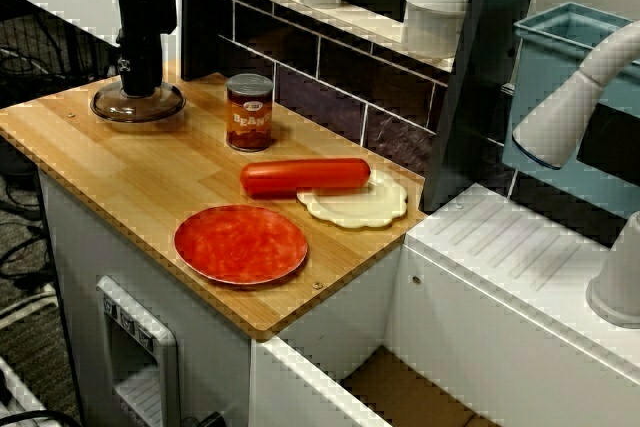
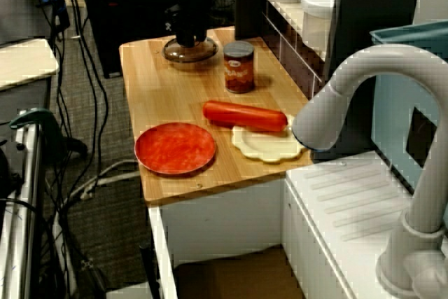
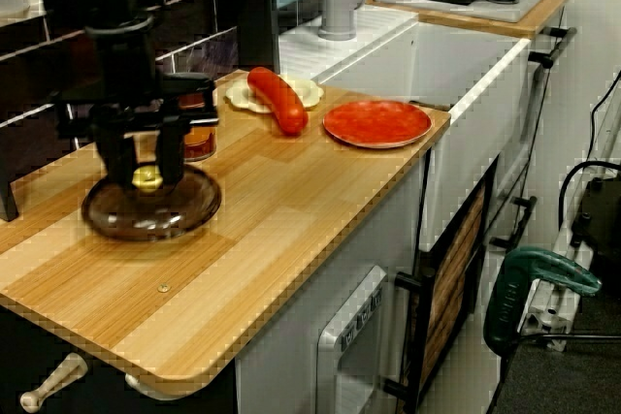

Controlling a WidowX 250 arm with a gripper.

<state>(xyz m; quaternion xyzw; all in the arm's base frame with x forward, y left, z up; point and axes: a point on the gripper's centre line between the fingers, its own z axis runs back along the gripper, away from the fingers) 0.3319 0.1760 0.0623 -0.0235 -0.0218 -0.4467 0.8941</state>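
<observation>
Looking at the side view from left to right, you first meet the gripper (image 3: pixel 146 177), right over the lid (image 3: pixel 150 212). The lid is brown glass and lies flat on the counter (image 3: pixel 291 220), near the left end. Its little yellow knob (image 3: pixel 146 179) sits between the two fingers (image 3: pixel 116 154). The fingers are narrow and close on both sides of the knob. You can tell that they squeeze it and do not just stand beside it.

Next comes the can (image 3: pixel 200 140), at 1 o'clock from the lid and very near it. Farther off, at 2 o'clock, lies the sausage (image 3: pixel 279 101), partly on the pale plate (image 3: pixel 310 93). Last, at 3 o'clock from the sausage, is the red plate (image 3: pixel 376 124), close to the counter's edge.

Watch for these things. The knob is small and round, so a weak or off-middle pinch could let it slip, and the glass lid could drop and crack. The lid is wide too. If it swings toward 1 o'clock, its rim could bump the can and tip it over.

The arm (image 3: pixel 116 55) comes straight down from 12 o'clock like a black post. The wrist is upright, the fingers point down, and the bar that holds them runs from 9 to 3 o'clock.
</observation>
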